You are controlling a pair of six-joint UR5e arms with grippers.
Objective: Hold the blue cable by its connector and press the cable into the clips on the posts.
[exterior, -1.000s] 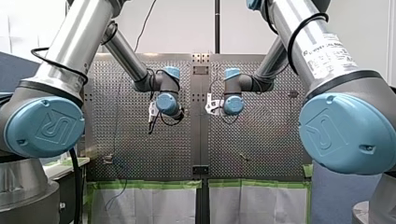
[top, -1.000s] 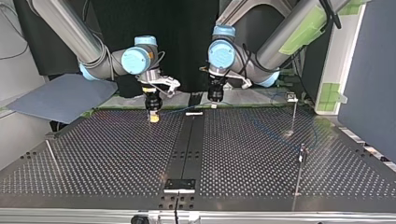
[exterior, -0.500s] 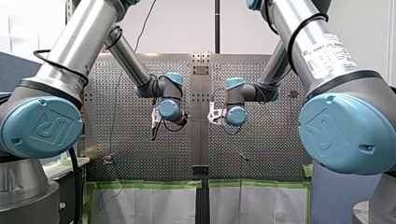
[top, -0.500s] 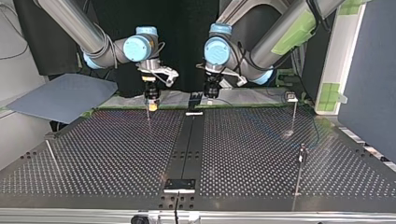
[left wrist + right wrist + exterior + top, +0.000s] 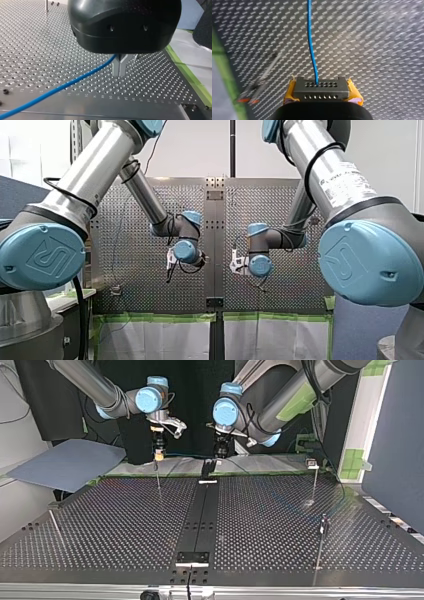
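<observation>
Grey perforated connector block (image 5: 321,93): clamped between right gripper's (image 5: 322,87) yellow pads (image 5: 290,92). Thin blue cable (image 5: 311,45) runs ahead to left gripper (image 5: 120,68), whose metal fingers (image 5: 116,67) are pinched on it. Both are aloft at the far edge of the perforated table (image 5: 125,525) in the top view. Risk: a taut pull twists the connector loose, or sagging cable misses the slender clip-topped posts (image 5: 314,482).

My left arm (image 5: 95,172) and my right arm (image 5: 320,185) are silver tubes with pale blue joint caps (image 5: 42,257) bearing a logo, looped by black cables (image 5: 70,194). A white printed label (image 5: 345,177) sits at the front view's two o'clock. My left pincer (image 5: 119,72) is glossy black with metal fingers (image 5: 116,67). My right pincer (image 5: 320,81) has yellow pads (image 5: 354,92).
</observation>
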